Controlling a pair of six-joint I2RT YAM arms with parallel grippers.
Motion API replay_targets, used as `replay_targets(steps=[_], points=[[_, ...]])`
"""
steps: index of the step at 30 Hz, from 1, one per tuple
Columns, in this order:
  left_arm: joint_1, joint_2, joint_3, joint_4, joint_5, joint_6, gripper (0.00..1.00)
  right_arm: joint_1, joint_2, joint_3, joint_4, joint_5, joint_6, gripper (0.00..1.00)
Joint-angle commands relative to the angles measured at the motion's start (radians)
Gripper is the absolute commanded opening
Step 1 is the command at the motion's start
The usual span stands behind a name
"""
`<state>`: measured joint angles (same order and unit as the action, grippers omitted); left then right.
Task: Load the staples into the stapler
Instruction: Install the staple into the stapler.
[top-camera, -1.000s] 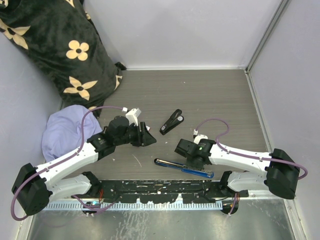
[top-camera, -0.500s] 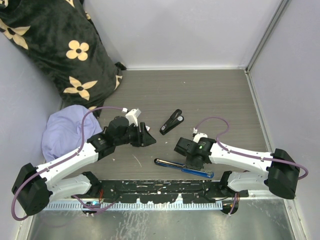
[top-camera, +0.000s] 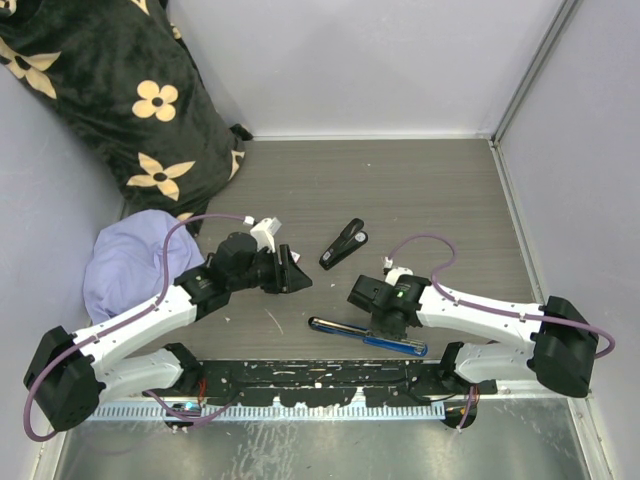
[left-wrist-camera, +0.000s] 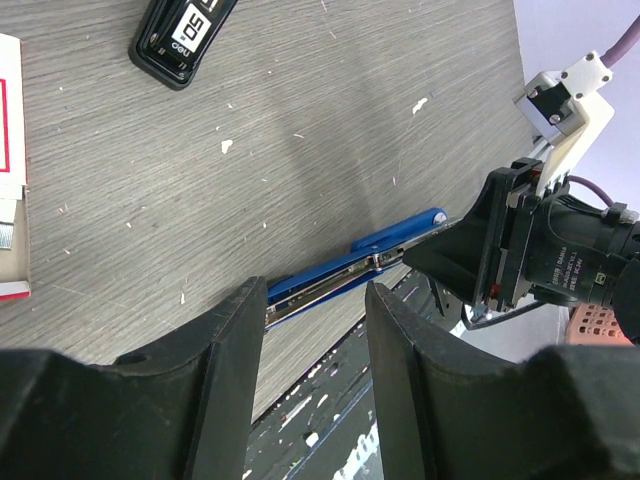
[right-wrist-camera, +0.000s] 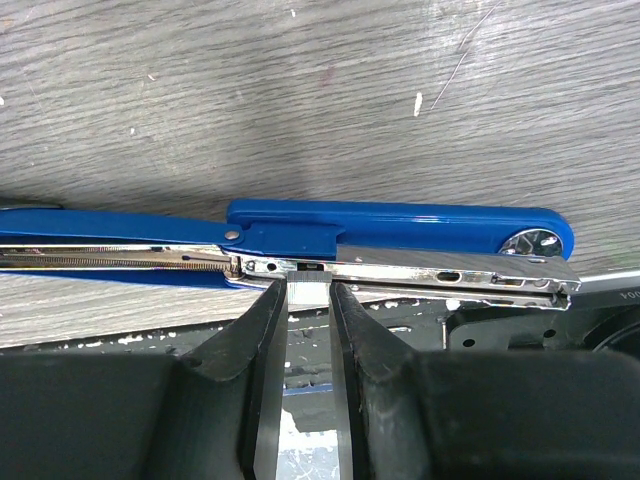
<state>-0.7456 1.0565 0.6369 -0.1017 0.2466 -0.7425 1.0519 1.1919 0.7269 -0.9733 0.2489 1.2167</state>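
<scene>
A blue-and-chrome stapler (right-wrist-camera: 400, 213) on a grey wood-grain table (top-camera: 420, 190)
Beyond it are seen a black stapler (top-camera: 343, 243), white-and-red staples box (left-wrist-camera: 10, 100), lavender cloth (top-camera: 130, 265) and cream-flowered black cushion (top-camera: 110, 90); against it, a silver staple strip (right-wrist-camera: 303, 292).

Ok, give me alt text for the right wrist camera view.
The right hand pinches a small silvery strip, probably staples, at the open metal channel of a blue stapler lying opened flat on a grey wood table.
</scene>
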Motion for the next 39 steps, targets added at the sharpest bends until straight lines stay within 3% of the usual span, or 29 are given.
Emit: replay_targets(steps=[1,39], points=[[0.008,0.002,-0.002,0.06,0.023,0.0,0.46,0.004,0.005,-0.001,0.013,0.003,0.0,0.26],[0.019,-0.007,-0.003,0.069,0.055,0.015,0.46,0.003,0.061,0.01,0.005,0.049,-0.046,0.26]])
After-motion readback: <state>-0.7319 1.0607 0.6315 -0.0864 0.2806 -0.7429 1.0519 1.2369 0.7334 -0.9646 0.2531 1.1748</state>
